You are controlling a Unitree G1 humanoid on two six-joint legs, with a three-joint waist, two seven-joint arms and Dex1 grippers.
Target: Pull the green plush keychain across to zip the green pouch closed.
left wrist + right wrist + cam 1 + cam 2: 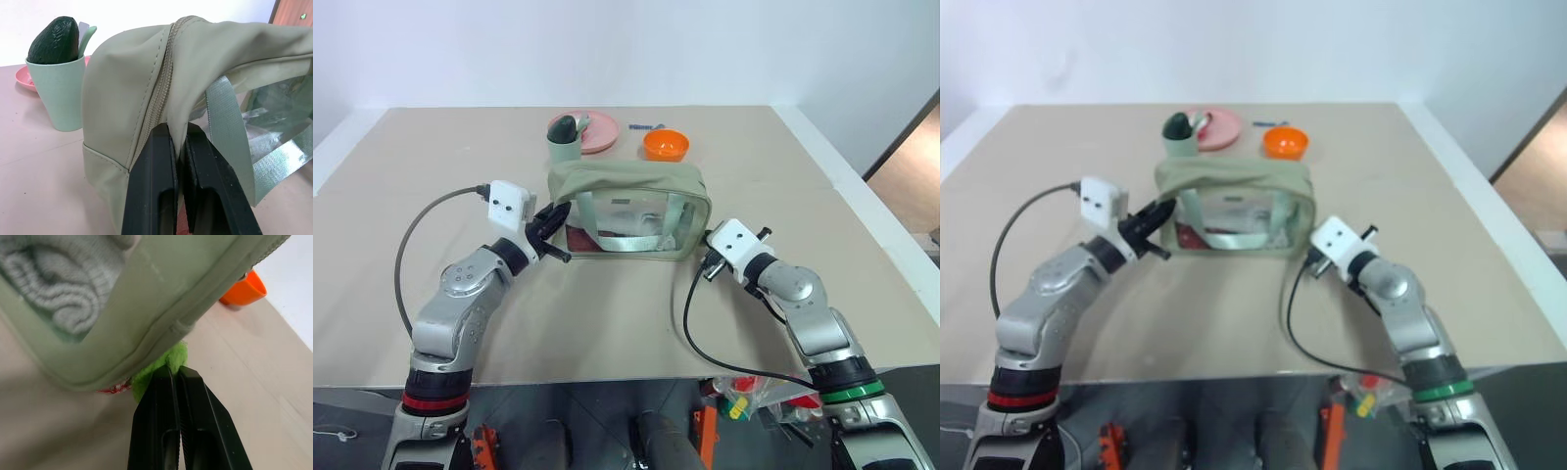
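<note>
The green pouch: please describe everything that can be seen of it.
The green pouch is a boxy sage-green fabric bag with a clear plastic front window, pale green webbing straps and a zipper along its top. It stands upright on the table, just in front of a green cup. Something reddish and a pale folded cloth show inside. The left pincer is shut on one end's fabric; the right pincer is shut on the green plush keychain at the other end.
</note>
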